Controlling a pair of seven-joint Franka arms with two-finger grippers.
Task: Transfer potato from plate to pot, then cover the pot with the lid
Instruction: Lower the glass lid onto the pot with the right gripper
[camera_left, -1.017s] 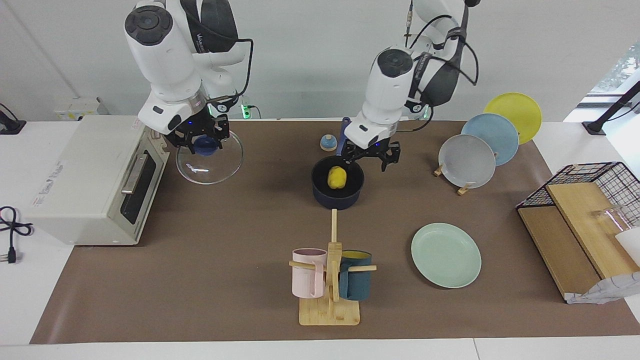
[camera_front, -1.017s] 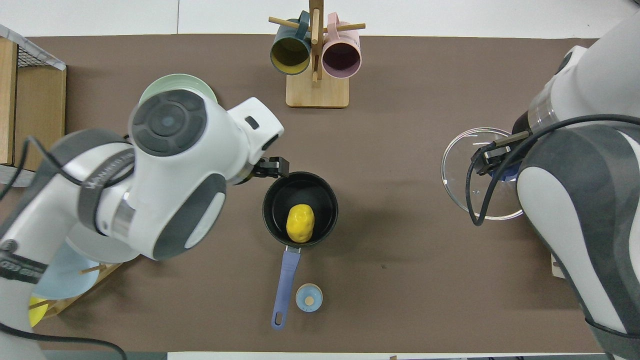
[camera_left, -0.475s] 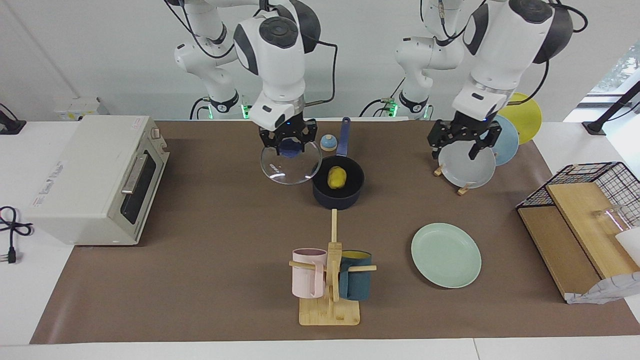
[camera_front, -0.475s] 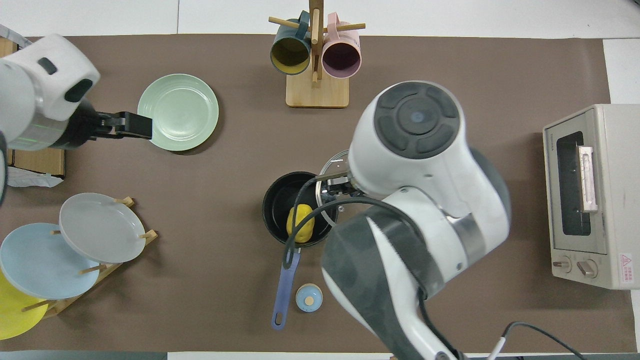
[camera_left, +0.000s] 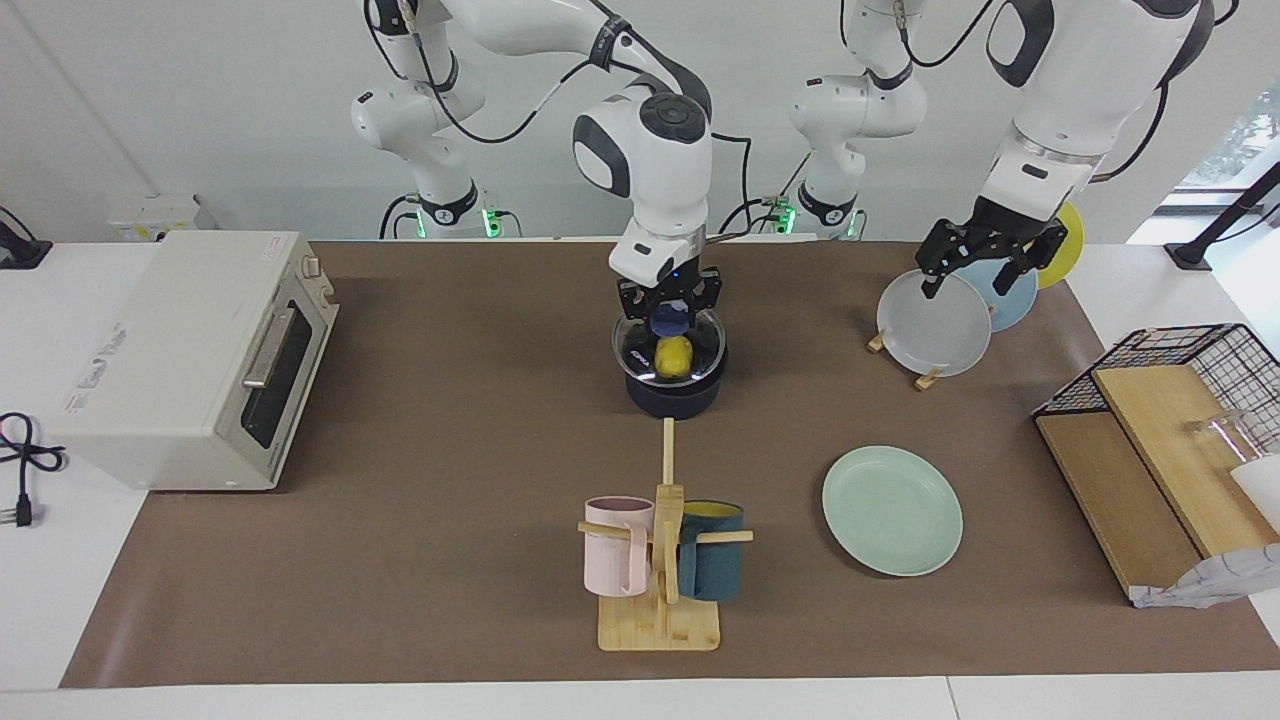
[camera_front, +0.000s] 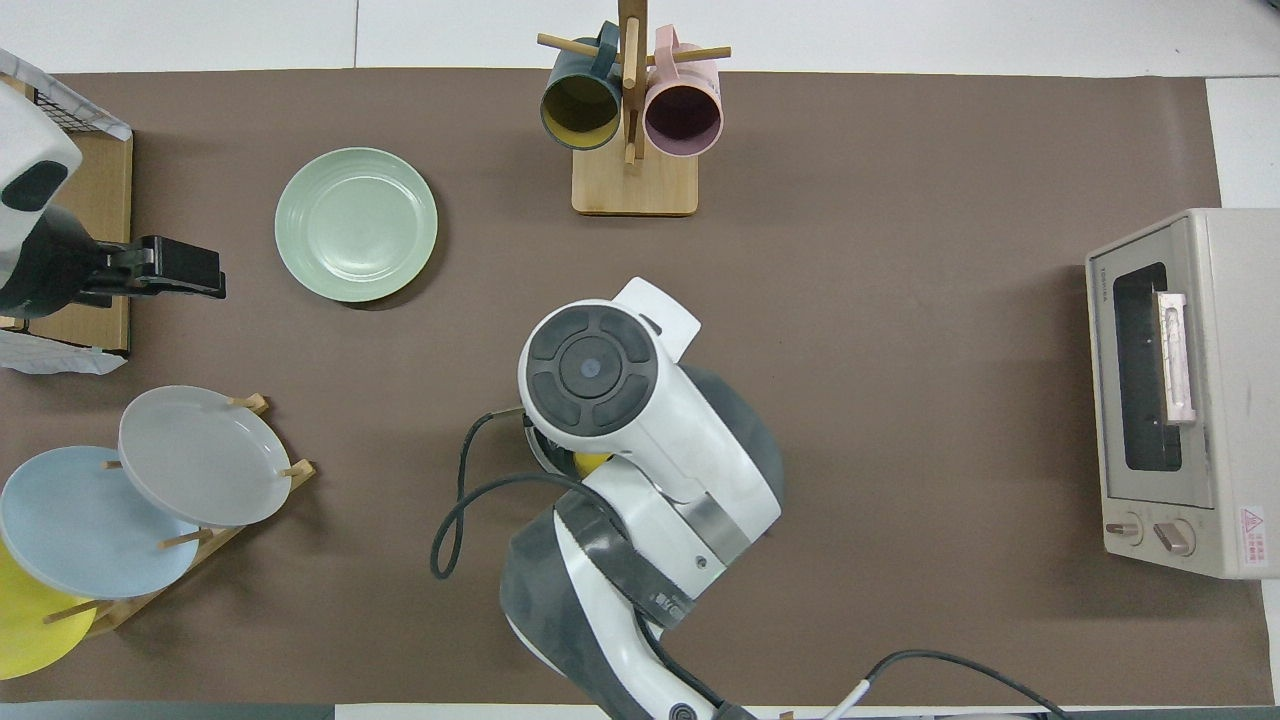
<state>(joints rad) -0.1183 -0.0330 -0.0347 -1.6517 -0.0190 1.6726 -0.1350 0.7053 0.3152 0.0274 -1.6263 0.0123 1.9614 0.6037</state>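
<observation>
The dark navy pot (camera_left: 672, 398) stands mid-table with the yellow potato (camera_left: 674, 357) inside it. My right gripper (camera_left: 668, 312) is shut on the blue knob of the clear glass lid (camera_left: 706, 340) and holds the lid level at the pot's rim, over the potato. I cannot tell whether the lid rests on the pot. In the overhead view my right arm hides the pot; only a sliver of the potato (camera_front: 590, 463) shows. The mint-green plate (camera_left: 892, 510) lies empty toward the left arm's end. My left gripper (camera_left: 985, 262) is open and empty, in the air near the plate rack.
A plate rack (camera_left: 940, 325) holds grey, blue and yellow plates. A wooden mug stand (camera_left: 660, 600) with a pink and a teal mug is farther from the robots than the pot. A toaster oven (camera_left: 190, 350) and a wire basket (camera_left: 1190, 365) stand at the table's ends.
My right arm carried the lid from beside the toaster oven to over the pot and lowered it. My left arm drew back from the pot toward the plate rack.
</observation>
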